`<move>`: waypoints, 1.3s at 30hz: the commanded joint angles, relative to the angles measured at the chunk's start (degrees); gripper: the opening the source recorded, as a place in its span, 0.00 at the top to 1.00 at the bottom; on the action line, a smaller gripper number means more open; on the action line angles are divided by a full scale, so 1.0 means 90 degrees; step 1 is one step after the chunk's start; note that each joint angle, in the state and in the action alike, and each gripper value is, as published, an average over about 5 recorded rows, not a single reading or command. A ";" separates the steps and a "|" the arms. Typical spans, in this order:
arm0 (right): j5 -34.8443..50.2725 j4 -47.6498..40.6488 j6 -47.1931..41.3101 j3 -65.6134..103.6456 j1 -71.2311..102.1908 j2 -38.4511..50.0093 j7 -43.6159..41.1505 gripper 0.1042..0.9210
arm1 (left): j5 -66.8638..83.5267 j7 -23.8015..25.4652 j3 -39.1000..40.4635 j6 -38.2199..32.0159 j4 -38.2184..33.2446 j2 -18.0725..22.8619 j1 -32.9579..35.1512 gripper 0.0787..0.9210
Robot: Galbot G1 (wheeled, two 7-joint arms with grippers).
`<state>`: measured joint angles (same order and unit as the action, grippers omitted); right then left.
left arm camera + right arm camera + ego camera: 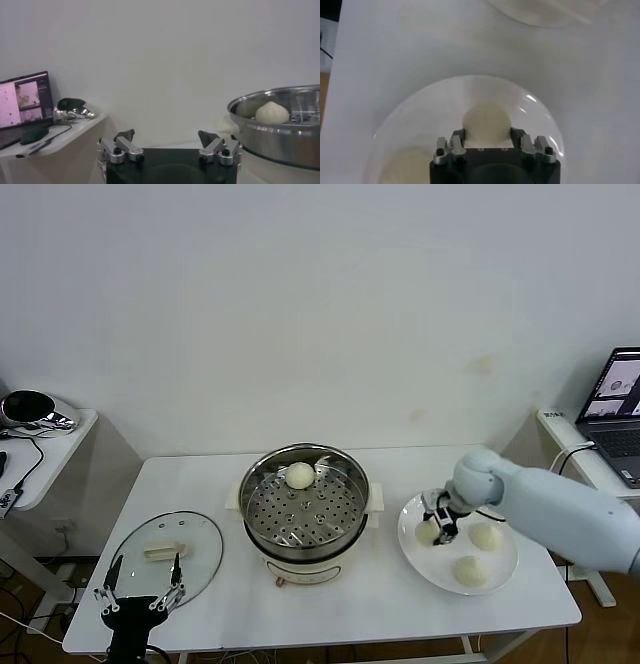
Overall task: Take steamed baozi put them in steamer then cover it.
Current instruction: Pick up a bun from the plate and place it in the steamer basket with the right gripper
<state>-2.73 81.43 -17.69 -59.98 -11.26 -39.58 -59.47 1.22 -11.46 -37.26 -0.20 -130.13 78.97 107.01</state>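
Right end effector [441, 524] clamps a baozi [487, 121] at the plate's [505, 568] nine o'clock; lift straight, gently, toward the steamer [304, 502]. Left end effector [138, 597] idles open.

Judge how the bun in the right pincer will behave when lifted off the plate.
The bun looks soft and rounded, so the right pincer, shut on its sides, may dent it. Probably light for its size. Its smooth skin and round shape suggest it could slip or roll on the plate if released.
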 commanded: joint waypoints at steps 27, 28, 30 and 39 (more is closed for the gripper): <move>0.4454 -0.0065 -0.2084 -0.1947 -0.3209 -0.4014 0.1168 0.40 | 0.0180 0.0017 -0.0030 0.0036 0.0017 -0.0122 -0.0313 0.12; 0.4460 -0.0162 -0.2140 -0.1952 -0.3086 -0.4130 0.1214 0.40 | 0.0178 0.0018 -0.0030 0.0038 0.0014 -0.0115 -0.0317 0.12; 0.4433 -0.0352 -0.2226 -0.1962 -0.2867 -0.4322 0.1294 0.40 | 0.0172 0.0018 -0.0030 0.0041 0.0008 -0.0097 -0.0320 0.12; 0.4212 -0.1163 -0.2335 -0.1957 -0.2115 -0.4922 0.1472 0.40 | 0.0179 0.0012 -0.0021 0.0020 0.0044 -0.0041 -0.0325 0.12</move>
<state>33.17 75.58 -36.28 -76.88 -34.39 -77.25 -47.84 2.82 -11.36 -37.43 0.01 -129.76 78.57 104.15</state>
